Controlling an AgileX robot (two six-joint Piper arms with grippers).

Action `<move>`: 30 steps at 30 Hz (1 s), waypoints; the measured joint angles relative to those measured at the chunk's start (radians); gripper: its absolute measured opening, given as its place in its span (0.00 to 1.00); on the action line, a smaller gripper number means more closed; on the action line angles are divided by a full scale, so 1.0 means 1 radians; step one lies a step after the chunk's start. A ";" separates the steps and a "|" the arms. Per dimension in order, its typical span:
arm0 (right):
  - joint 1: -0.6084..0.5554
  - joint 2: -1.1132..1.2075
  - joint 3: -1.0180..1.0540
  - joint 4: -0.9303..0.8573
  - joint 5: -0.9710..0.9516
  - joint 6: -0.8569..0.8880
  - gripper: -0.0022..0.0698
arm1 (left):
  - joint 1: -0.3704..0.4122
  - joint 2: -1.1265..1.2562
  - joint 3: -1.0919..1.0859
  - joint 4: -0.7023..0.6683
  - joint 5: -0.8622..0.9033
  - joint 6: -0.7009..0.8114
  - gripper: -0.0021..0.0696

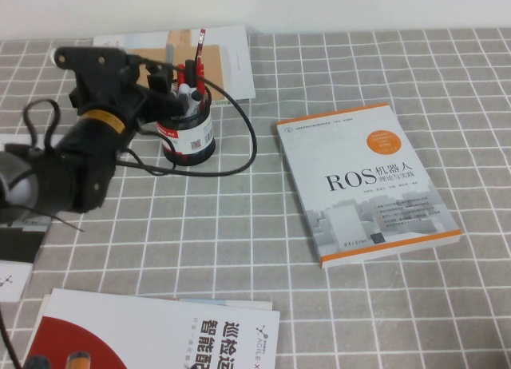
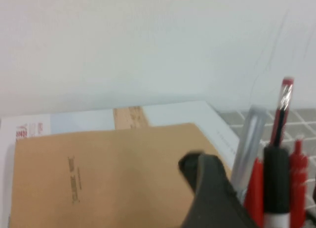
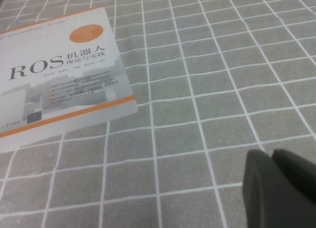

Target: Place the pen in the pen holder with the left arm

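From the high view the left gripper (image 1: pixel 180 97) sits right over the pen holder (image 1: pixel 192 133), its jaw gap hidden by its own body, so the step in hand looks like the release and the arm should lift straight up to avoid snagging the red pens (image 1: pixel 200 48). The left wrist view shows the grey pen (image 2: pixel 248 144) upright among those pens in the holder, apart from the one finger (image 2: pixel 207 188) in sight; I cannot tell how wide the jaws stand. In the right wrist view the right gripper (image 3: pixel 281 186) hovers over the checked cloth (image 3: pixel 207 90), well away from the holder beyond the ROS book (image 3: pixel 59 75), fingertips together.
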 joint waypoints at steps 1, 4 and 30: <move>0.000 0.000 0.000 0.000 0.000 0.000 0.01 | 0.000 -0.021 0.000 0.000 0.024 0.000 0.54; 0.000 0.000 0.000 0.000 0.000 0.000 0.01 | -0.013 -0.113 0.000 0.012 0.109 0.000 0.43; 0.000 0.000 0.000 0.000 0.000 0.000 0.01 | -0.117 -1.175 0.654 0.084 0.491 -0.119 0.03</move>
